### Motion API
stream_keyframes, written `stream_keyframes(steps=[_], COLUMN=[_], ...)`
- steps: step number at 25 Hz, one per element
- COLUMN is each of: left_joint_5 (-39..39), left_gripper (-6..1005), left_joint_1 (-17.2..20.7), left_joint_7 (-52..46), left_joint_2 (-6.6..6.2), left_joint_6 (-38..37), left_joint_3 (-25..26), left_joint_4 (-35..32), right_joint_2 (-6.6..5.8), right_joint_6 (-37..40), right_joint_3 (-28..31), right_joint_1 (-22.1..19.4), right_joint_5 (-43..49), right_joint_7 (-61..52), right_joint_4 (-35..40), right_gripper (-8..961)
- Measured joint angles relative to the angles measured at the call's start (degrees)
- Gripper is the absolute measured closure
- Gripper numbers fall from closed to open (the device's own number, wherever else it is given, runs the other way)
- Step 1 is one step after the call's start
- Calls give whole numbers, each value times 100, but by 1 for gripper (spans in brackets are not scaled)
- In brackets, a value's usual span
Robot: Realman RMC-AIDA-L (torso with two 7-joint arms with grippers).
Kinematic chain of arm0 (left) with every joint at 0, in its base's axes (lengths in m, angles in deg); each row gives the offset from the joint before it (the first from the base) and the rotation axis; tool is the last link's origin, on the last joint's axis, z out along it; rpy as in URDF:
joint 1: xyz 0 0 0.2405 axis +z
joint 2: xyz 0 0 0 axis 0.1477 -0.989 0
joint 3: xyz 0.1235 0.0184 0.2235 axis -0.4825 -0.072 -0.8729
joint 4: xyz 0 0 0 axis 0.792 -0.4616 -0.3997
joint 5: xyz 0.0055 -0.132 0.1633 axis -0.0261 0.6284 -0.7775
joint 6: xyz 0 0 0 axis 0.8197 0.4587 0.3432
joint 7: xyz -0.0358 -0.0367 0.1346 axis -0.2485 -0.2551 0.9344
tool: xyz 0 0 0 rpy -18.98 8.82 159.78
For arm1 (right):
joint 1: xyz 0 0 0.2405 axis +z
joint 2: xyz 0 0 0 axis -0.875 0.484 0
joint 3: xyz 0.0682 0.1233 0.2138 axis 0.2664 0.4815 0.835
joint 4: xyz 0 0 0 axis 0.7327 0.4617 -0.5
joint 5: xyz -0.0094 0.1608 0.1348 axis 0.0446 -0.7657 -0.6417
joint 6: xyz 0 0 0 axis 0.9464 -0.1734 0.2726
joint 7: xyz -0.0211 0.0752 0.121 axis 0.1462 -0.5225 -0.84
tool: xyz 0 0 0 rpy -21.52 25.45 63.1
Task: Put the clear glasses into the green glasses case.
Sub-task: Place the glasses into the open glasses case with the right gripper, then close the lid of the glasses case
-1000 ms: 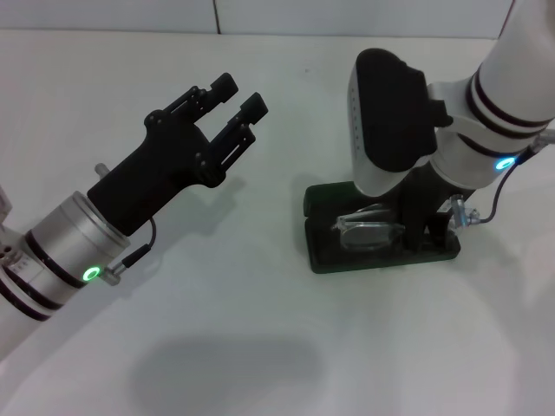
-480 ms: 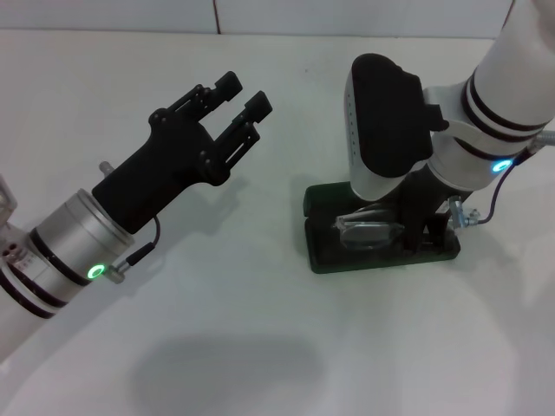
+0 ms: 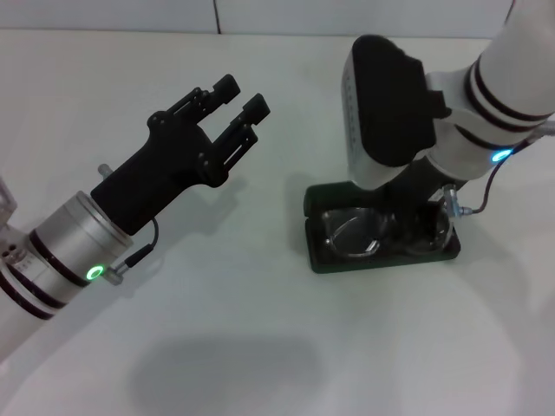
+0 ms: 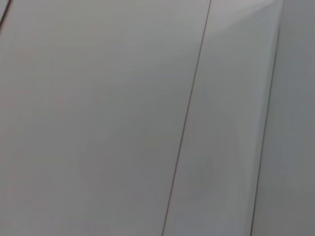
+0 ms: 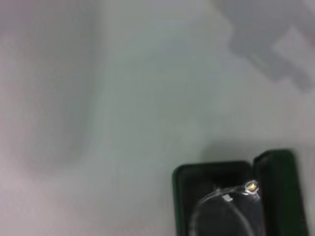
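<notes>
The green glasses case (image 3: 381, 263) lies open on the white table at the right of the head view. The clear glasses (image 3: 351, 234) lie flat inside it, lenses up, spanning most of its length. My right gripper (image 3: 418, 195) hangs straight over the far right part of the case, and its wrist hides its tip. In the right wrist view, the case (image 5: 184, 196) shows at the edge with one end of the glasses (image 5: 221, 209) in it. My left gripper (image 3: 243, 94) is open and empty, raised above the table well left of the case.
White tabletop (image 3: 260, 329) surrounds the case, with a wall seam (image 3: 217, 17) at the far edge. The left wrist view shows only plain pale panels (image 4: 98, 118).
The glasses, tilted up at one end of the case before, now lie flat across it. My right wrist has lifted slightly. The left arm has barely moved.
</notes>
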Motion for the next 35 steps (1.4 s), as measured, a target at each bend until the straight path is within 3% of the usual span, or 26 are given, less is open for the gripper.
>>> stream_keyframes(steps=[5, 18, 28, 35], left_joint_5=[0, 0, 9, 33], left_gripper=[480, 480, 481, 481], left_joint_1=[-48, -44, -91, -186], left_joint_7=[-6, -19, -37, -45], left_joint_2=[3, -50, -85, -90], left_joint_6=[-8, -18, -3, 7], left_joint_3=[14, 19, 18, 18], left_joint_4=[59, 74, 74, 81], right_joint_2=[-28, -31, -26, -22], right_joint_6=[-4, -367, -333, -27], right_joint_3=[203, 937, 1019, 840], right_joint_1=[-439, -1632, -1934, -1679], right_joint_5=[-3, -364, -765, -828], right_joint_7=[64, 512, 859, 903], right_joint_4=[699, 1812, 1747, 1288], right_gripper=[609, 609, 609, 610])
